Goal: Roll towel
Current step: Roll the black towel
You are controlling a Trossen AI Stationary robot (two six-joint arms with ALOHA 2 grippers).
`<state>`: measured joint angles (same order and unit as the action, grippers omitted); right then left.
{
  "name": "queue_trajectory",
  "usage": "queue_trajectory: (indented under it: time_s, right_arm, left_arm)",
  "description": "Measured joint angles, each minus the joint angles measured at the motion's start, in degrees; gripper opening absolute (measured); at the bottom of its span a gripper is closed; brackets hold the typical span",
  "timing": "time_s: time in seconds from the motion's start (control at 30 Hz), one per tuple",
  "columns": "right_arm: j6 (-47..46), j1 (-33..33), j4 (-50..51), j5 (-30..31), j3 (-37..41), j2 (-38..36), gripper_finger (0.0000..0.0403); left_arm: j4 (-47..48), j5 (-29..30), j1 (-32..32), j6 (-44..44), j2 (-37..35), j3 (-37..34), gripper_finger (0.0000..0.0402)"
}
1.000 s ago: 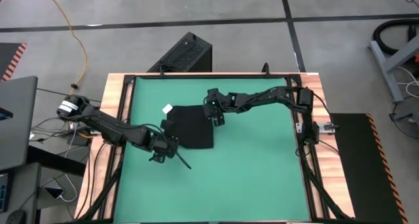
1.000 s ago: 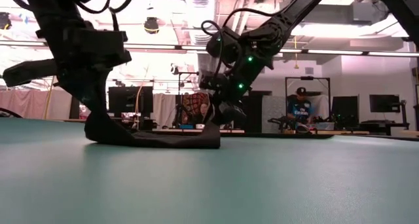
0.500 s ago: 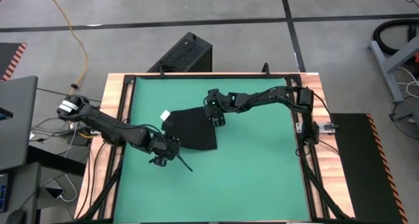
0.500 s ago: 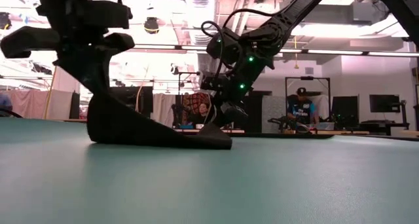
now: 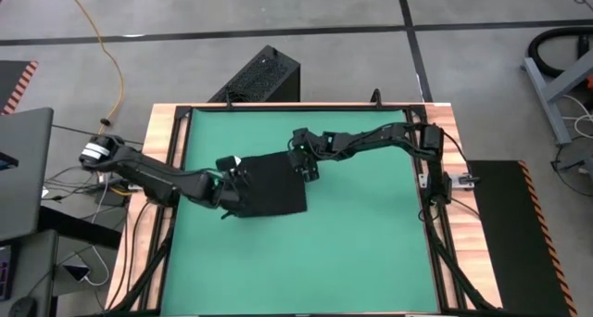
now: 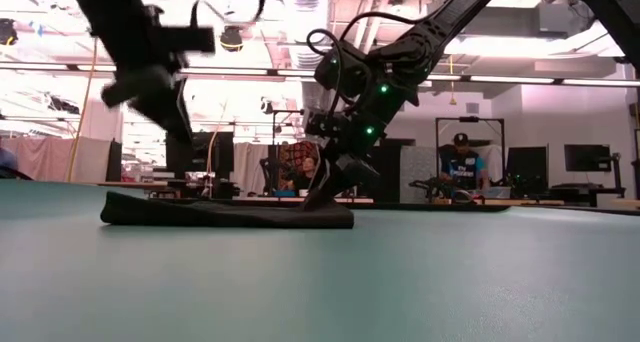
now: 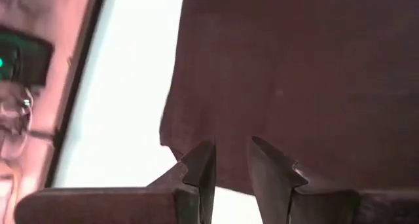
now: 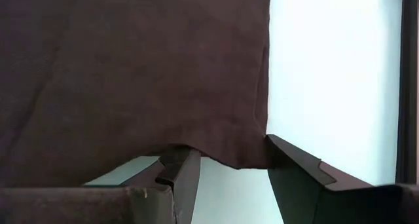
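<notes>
Fingers first: in the left wrist view the left gripper (image 7: 229,162) has its fingers a narrow gap apart with nothing between them, the towel (image 7: 294,80) lying just ahead. In the right wrist view the right gripper (image 8: 229,162) stands with its fingers wide apart, astride a towel (image 8: 131,73) corner; whether they pinch it I cannot tell.

From the high view the towel (image 5: 269,184) lies near the middle of the mat (image 5: 361,252), roughly square, its sides slightly skewed to the mat's, so no clear long axis. The left gripper (image 5: 227,185) is at its left edge, the right gripper (image 5: 306,167) at its far right corner. The left looks better placed to start a roll rightward.

In the low view the towel (image 6: 225,214) lies flat.
</notes>
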<state>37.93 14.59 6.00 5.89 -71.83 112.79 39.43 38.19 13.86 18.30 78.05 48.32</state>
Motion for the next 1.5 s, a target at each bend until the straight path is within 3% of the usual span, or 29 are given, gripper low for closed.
queue_trajectory:
  time_s: [0.1, 0.27, 0.4, 0.53, 0.87, 1.5]
  right_arm:
    - [0.0, 0.02, 0.0, 0.02, 0.01, 0.0, 0.0191]
    - [0.0, -0.28, 0.28, 0.02, 0.02, 0.0, 0.0191]
    - [0.0, -0.65, 0.4, 0.03, 0.02, 0.0, 0.0191]
    - [0.02, -0.74, 0.39, 0.03, 0.02, 0.0, 0.0191]
    - [0.02, -0.83, 0.28, 0.04, 0.02, 0.0, 0.0191]
    - [0.01, -0.85, 0.21, 0.07, 0.02, 0.0, 0.0191]
  left_arm:
    - [-6.83, -3.62, -6.63, -0.63, -0.23, -4.32, 0.0078]
    - [-17.71, -19.34, -19.88, -6.36, -4.61, -10.31, 0.0078]
    - [-19.4, -23.2, -29.04, -12.76, -10.54, -12.34, 0.0078]
    - [-23.81, -34.58, -37.15, -17.19, -11.35, -15.64, 0.0078]
    - [-31.0, -37.56, -45.18, -24.47, -3.81, -17.79, 0.0078]
    - [-32.11, -43.03, -48.15, -28.6, 0.08, -17.78, 0.0078]
